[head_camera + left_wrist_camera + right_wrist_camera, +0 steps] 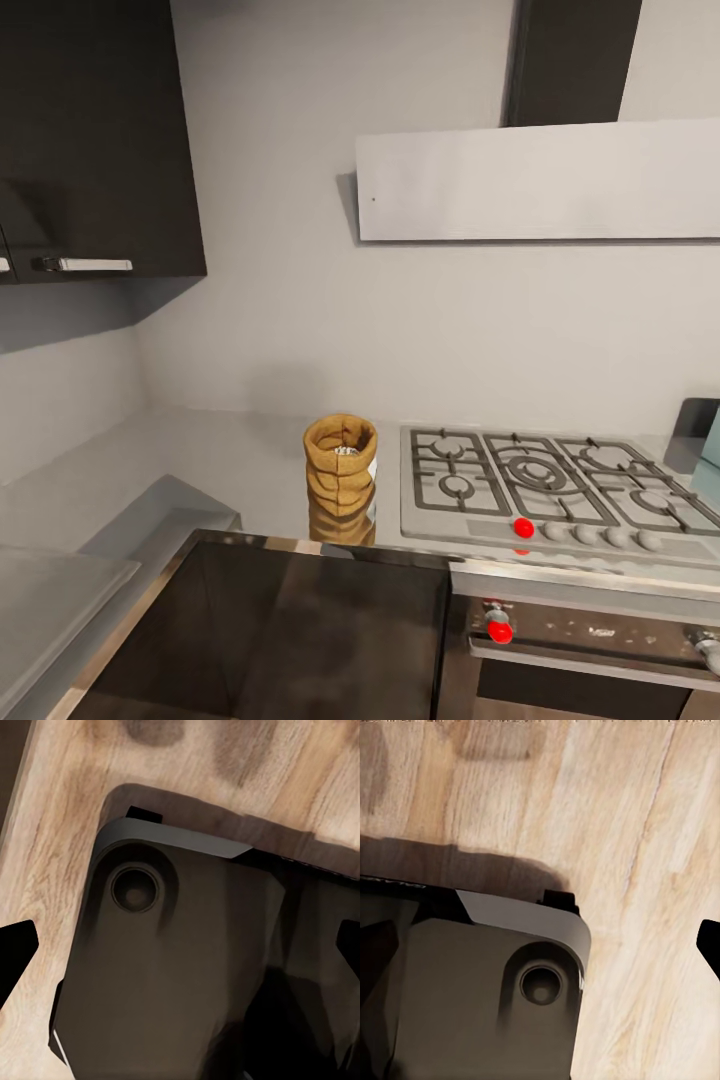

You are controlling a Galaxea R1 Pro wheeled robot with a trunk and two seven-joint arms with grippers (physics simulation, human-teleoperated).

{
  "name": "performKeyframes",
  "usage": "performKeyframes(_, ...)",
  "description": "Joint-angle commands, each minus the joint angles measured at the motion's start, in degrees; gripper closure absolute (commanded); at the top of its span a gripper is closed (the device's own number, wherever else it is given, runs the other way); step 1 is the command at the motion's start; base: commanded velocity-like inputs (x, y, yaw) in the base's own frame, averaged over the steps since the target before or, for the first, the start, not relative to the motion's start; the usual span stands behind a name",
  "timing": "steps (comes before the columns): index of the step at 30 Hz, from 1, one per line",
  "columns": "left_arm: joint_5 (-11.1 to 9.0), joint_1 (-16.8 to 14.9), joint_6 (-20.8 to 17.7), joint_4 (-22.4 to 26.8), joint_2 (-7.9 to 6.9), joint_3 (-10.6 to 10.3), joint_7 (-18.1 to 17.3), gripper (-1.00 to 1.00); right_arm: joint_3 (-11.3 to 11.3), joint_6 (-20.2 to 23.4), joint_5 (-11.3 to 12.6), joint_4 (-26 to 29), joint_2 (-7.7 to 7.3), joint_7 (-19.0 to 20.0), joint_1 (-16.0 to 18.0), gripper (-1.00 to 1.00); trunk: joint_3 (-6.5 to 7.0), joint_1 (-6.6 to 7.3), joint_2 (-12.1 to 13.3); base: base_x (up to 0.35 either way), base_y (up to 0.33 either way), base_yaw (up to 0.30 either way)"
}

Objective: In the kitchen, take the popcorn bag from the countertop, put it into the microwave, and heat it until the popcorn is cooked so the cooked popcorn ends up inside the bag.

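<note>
The popcorn bag (pixel 341 470), a tan crumpled paper sack with a rolled rim, stands upright on the glossy grey countertop (pixel 230 455) just left of the gas hob. Pale bits of popcorn (pixel 345 451) show inside its mouth. A pale blue sliver at the far right edge may be the microwave (pixel 712 440). My left gripper (pixel 180 949) hangs open over the wood floor and the robot's dark base, its fingertips (pixel 16 951) at both sides of the left wrist view. My right gripper (pixel 540 952) also points down at the floor, with one fingertip (pixel 710 945) showing far out at the edge.
A grey gas hob (pixel 550 485) with dark grey grates and a red knob sits right of the bag, above a dark oven (pixel 590 640). A white hood (pixel 540 180) and dark wall cabinets (pixel 95 140) hang above. Dark base cabinets (pixel 300 630) fill the corner below the worktop.
</note>
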State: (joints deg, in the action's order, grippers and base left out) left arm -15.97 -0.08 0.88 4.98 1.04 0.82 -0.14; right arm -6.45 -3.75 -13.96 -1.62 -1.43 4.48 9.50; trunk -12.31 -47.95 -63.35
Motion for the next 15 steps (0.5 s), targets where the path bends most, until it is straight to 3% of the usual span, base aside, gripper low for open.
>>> performKeyframes(1,-0.24,-0.01,0.09,0.03,0.01,0.05,-0.03,-1.00,-0.48,-0.36,-0.49,-0.06,-0.01,0.12,0.08,-1.00,-0.07,0.00,-0.05,0.000,0.000,0.000)
performKeyframes(6,-0.25,-0.01,0.09,0.03,0.01,0.08,0.03,-1.00,-0.80,0.26,-0.55,1.96,0.13,0.33,0.08,-1.00,-0.07,0.00,-0.05,0.000,0.000,0.000)
performKeyframes(10,-0.20,-0.01,0.09,-0.03,0.01,0.01,-0.02,-1.00,-0.71,0.53,-0.62,9.09,0.80,0.92,0.08,-1.00,-0.07,0.00,-0.05,0.000,0.000,0.000)
performKeyframes(13,-0.20,-0.01,0.09,-0.05,0.01,-0.15,-0.02,-1.00,-0.66,4.40,-0.60,15.57,0.96,1.03,0.08,-1.00,-0.07,0.00,-0.05,0.000,0.000,0.000)
performKeyframes(15,-0.20,-0.01,0.09,-0.06,0.01,-0.30,-0.03,-1.00,-0.61,9.60,-0.56,21.45,1.42,1.05,0.08,-1.00,-0.07,0.00,-0.05,0.000,0.000,0.000)
